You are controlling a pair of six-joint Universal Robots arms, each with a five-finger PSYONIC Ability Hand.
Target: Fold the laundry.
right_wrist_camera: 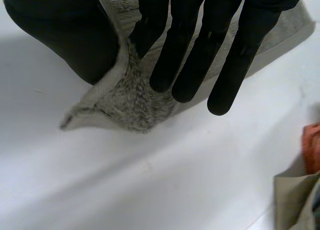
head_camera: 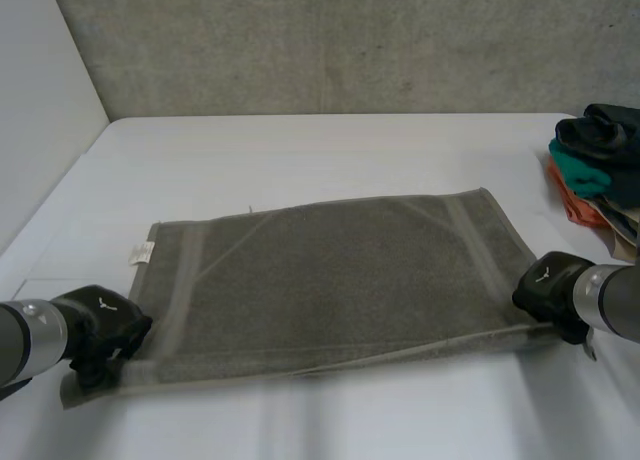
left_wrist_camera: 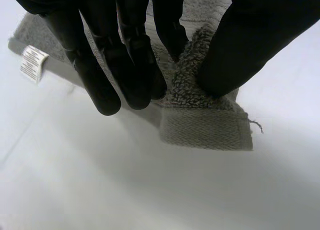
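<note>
A grey-green towel (head_camera: 340,280) lies flat across the near half of the white table (head_camera: 330,150), with a small white label (head_camera: 141,252) at its left end. My left hand (head_camera: 100,325) is at the towel's near left corner. In the left wrist view that hand (left_wrist_camera: 100,65) pinches the towel corner (left_wrist_camera: 210,130) between its thumb and straight fingers. At the near right corner sits my right hand (head_camera: 548,290). The right wrist view shows this hand (right_wrist_camera: 200,50) pinching the towel's edge (right_wrist_camera: 125,105) between thumb and a finger, just above the tabletop.
A pile of other clothes (head_camera: 600,170), dark, teal and orange, lies at the table's far right edge, close to my right arm; a bit of that pile (right_wrist_camera: 310,150) appears beyond my right hand's fingertips. A concrete wall stands behind the table.
</note>
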